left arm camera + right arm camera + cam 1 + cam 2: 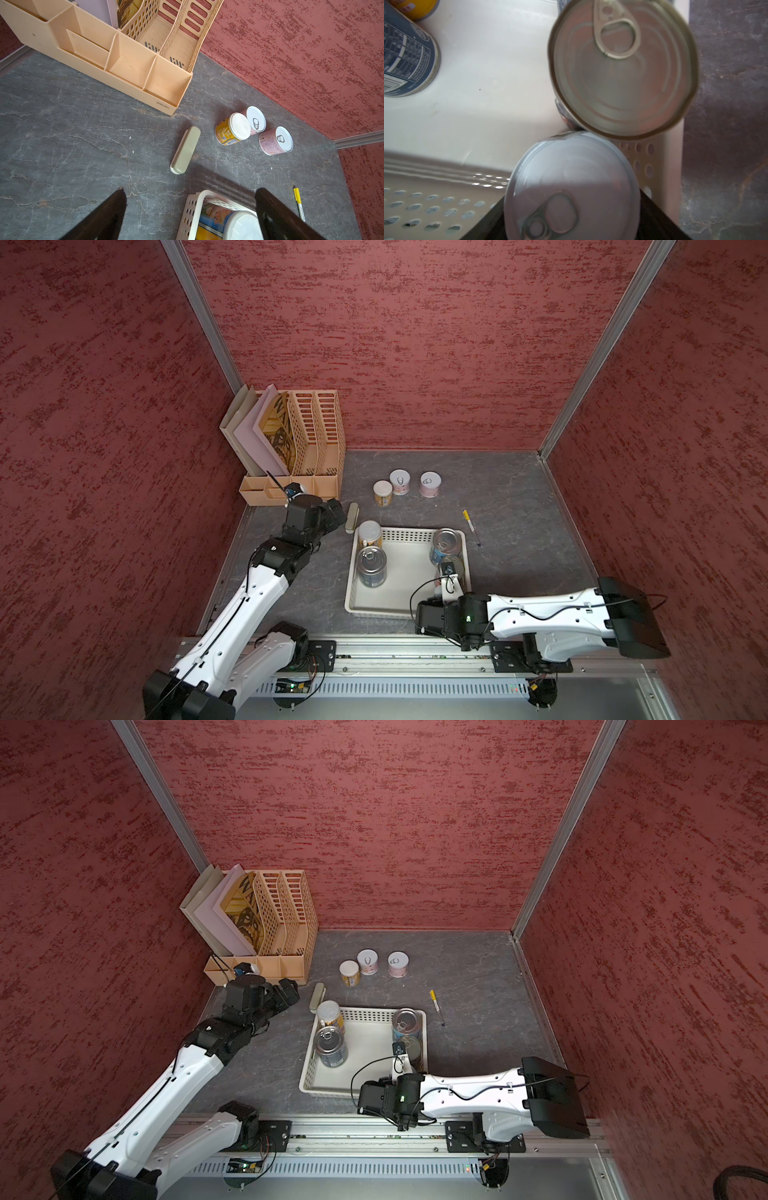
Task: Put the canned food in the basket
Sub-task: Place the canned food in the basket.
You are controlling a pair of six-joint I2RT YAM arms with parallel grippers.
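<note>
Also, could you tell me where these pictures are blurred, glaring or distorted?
Right wrist view: the white-lidded can and the metal-topped can are soft, seemingly too close; glints on the basket rim. Left wrist view: the table is sharp, the left gripper dark and soft. In both top views: evenly lit, the posts splay outward.

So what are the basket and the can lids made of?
Basket: probably moulded plastic; glossy off-white, round punched holes.
Bare-top can: bare metal lid; dull sheen, pressed rings, pull tab.
White-lid can: likely coated metal, pull tab; the white finish leaves it open.
</note>
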